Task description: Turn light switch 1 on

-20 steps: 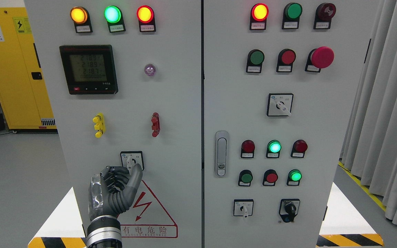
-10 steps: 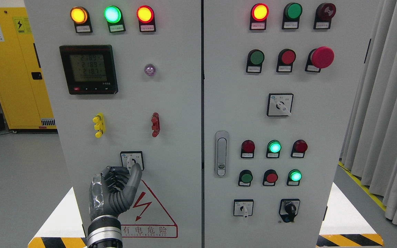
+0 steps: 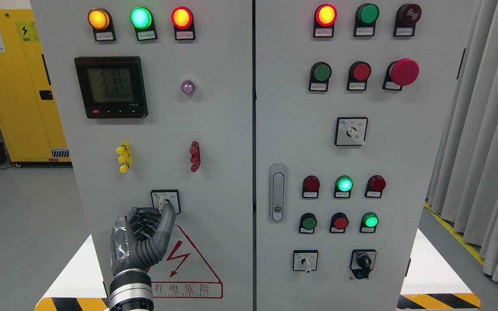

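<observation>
1. Head view: the left hand point(image 3: 143, 235) rises from the bottom edge, left of the middle, in front of the grey control cabinet point(image 3: 214, 129).
2. Its fingers point(image 3: 142, 220) are curled toward the palm, and the thumb point(image 3: 167, 216) points up against the selector switch point(image 3: 165, 201); it touches the white lever but whether it grips it cannot be told.
3. That switch sits low on the left door, above the red warning triangle point(image 3: 188, 263) and below the yellow handle point(image 3: 124, 157) and red handle point(image 3: 194, 156).
4. The digital meter point(image 3: 111, 86) sits higher up, beneath three lit lamps point(image 3: 140, 18).
5. The right door carries more lamps, push buttons and a red mushroom button point(image 3: 403, 71).
</observation>
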You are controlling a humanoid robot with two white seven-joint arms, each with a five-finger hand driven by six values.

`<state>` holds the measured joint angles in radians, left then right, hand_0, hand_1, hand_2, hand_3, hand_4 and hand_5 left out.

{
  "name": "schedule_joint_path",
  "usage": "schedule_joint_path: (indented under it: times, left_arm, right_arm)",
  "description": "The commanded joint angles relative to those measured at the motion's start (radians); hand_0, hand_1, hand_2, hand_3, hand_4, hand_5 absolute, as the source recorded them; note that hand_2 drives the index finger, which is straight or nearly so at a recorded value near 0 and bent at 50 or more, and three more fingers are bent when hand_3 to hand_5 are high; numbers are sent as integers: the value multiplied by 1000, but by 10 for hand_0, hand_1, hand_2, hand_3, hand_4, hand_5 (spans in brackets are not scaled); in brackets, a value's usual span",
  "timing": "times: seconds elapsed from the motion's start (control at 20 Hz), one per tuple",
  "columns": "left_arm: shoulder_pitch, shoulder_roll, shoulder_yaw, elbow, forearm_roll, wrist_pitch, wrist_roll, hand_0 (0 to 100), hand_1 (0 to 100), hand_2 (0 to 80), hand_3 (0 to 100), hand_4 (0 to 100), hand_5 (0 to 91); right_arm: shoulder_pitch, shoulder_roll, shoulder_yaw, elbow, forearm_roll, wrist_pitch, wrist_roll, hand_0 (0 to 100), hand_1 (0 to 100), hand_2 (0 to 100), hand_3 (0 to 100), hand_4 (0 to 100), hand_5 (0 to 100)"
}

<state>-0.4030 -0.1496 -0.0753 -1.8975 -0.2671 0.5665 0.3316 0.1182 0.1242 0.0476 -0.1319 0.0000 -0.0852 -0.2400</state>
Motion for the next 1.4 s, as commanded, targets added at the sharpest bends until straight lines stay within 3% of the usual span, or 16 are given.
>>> schedule_joint_path:
  times: [0.0,1.35]
  left_arm:
    - [0,1,-1,3,0,3,0,300,593,576,811,904,852]
    - [-10,-1,-1,0,0,3,9,382,613,596,812,904,848]
  right_arm:
    - [0,0,0,0,-29,1,1,0,500,40,0,0,0]
    - [0,0,0,0,-29,1,1,0,500,40,0,0,0]
